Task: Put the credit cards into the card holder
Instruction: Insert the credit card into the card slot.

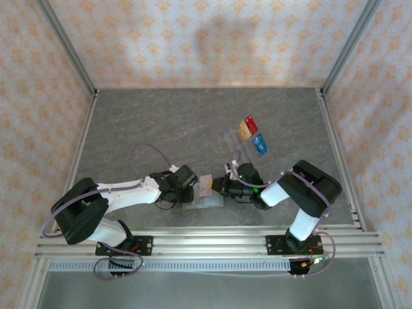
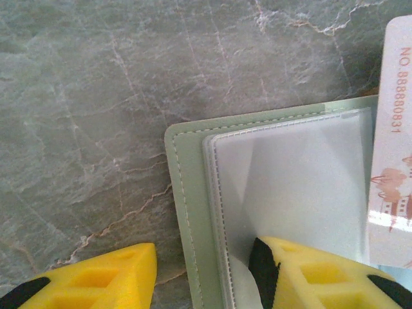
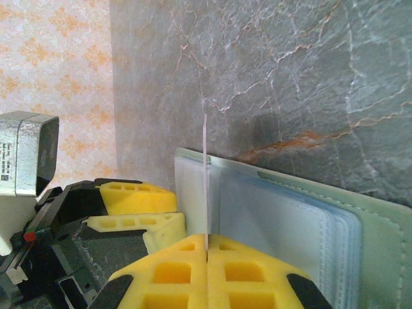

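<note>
Right hand [image 3: 206,250] is clamped on a pale card [image 3: 205,174], held upright and edge-on over the open card holder [image 3: 380,225] on the tabletop [image 3: 290,77]. Left hand [image 2: 199,283] stands apart, one finger [image 2: 309,277] resting on the holder's clear pocket [image 2: 290,180]. Farther back, well apart: red card [image 1: 250,121], gold card [image 1: 244,131], blue card [image 1: 260,145].

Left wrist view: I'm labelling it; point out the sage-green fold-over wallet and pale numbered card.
sage-green fold-over wallet [image 2: 187,193], left wrist view, stitched left border.
pale numbered card [image 2: 394,141], left wrist view, printed face.
</note>
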{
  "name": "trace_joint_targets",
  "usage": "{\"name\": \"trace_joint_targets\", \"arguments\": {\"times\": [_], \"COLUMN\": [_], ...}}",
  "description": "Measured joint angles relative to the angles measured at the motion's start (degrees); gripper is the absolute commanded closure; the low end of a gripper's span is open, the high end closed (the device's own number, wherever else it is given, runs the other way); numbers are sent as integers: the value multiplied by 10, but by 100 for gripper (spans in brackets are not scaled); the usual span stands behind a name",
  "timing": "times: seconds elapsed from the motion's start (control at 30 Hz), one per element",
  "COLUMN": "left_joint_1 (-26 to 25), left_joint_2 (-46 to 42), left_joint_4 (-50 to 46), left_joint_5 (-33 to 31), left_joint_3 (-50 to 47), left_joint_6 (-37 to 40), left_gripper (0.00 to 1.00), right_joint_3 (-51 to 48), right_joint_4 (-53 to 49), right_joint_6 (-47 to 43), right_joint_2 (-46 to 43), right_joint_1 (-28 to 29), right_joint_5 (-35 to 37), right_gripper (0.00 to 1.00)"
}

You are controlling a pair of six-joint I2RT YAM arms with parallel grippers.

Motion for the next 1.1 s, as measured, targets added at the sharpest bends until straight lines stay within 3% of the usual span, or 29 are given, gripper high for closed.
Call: {"name": "trace_joint_targets", "arguments": {"times": [1.1], "left_joint_1": [0], "left_joint_2": [0], "left_joint_4": [1], "left_joint_5": [0], "left_joint_3": [0], "left_joint_6": [0], "left_gripper": [54], "right_joint_3": [6], "right_joint_4": [0], "right_joint_6": [0], "right_joint_2": [27], "right_joint_1": [0], "right_joint_5": [-52], "right_gripper": [100]}}
